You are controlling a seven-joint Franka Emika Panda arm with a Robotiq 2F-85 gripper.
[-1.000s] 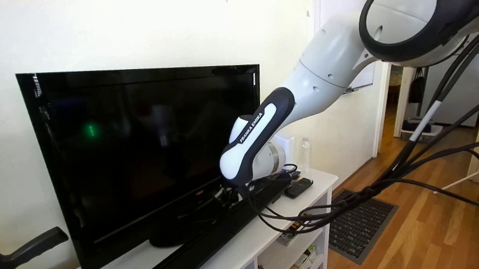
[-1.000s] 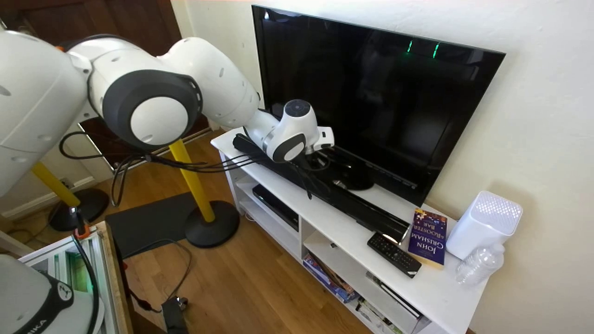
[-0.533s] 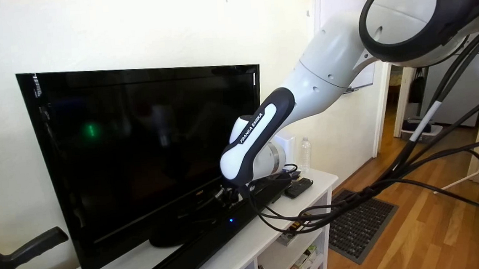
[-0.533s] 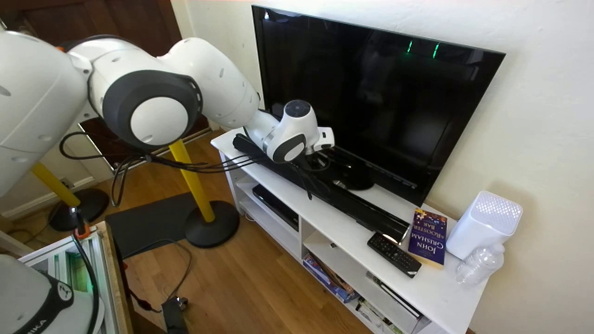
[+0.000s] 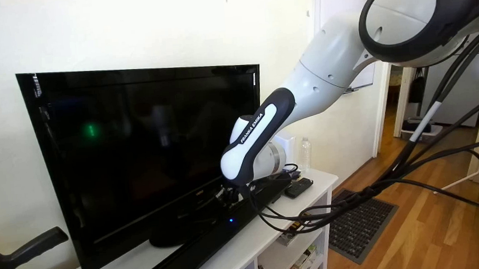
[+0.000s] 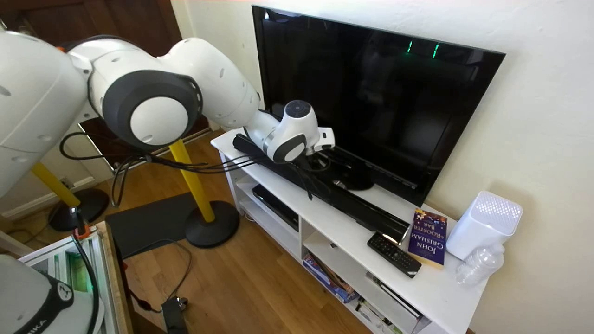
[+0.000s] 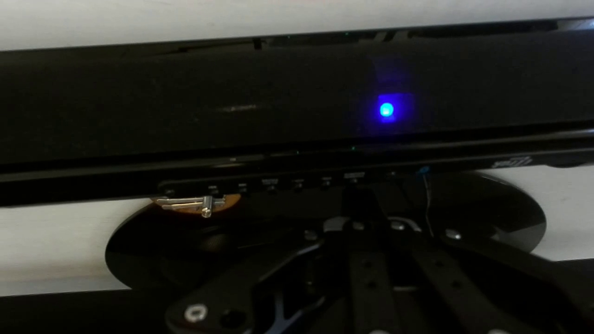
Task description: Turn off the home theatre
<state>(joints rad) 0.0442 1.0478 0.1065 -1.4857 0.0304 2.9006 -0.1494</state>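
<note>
brightly, a blue light (image 7: 386,110) glows on the black soundbar (image 7: 287,111).

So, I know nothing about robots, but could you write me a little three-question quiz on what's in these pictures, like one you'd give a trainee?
1. Multiple choice: what colour is the bright light on the soundbar?
a) red
b) blue
c) yellow

2. True or false: the book lies between the remote and the tall white box.

3. Fill in the missing word: the soundbar lies on the white stand, in front of the ____.

Key: 1. b; 2. true; 3. television.
</note>
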